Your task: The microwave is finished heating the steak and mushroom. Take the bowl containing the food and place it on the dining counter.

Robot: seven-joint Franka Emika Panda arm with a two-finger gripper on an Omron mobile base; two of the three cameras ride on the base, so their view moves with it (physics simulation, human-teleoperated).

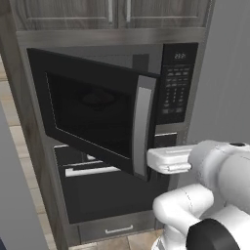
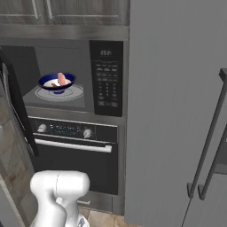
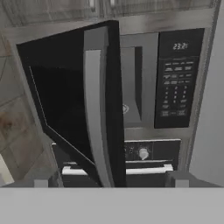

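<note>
The microwave (image 2: 106,75) stands open, its door (image 1: 93,112) swung out towards me. Inside, the dark blue bowl (image 2: 56,82) rests on the glass turntable (image 2: 71,94) with the pink steak (image 2: 61,79) in it. The mushroom is too small to make out. My gripper (image 3: 109,183) is open, and its fingertips (image 3: 41,180) are spread wide. The lower end of the door's silver handle (image 3: 97,109) stands beyond them, touching neither. The left base view shows my white hand (image 1: 168,161) level with the door's bottom corner. The dining counter is out of view.
Below the microwave sits a black oven (image 2: 75,146) with knobs and a horizontal handle. A tall grey fridge (image 2: 177,111) with vertical handles stands to the right. Wooden cabinets (image 1: 112,12) hang above. The open door blocks the cavity from the left.
</note>
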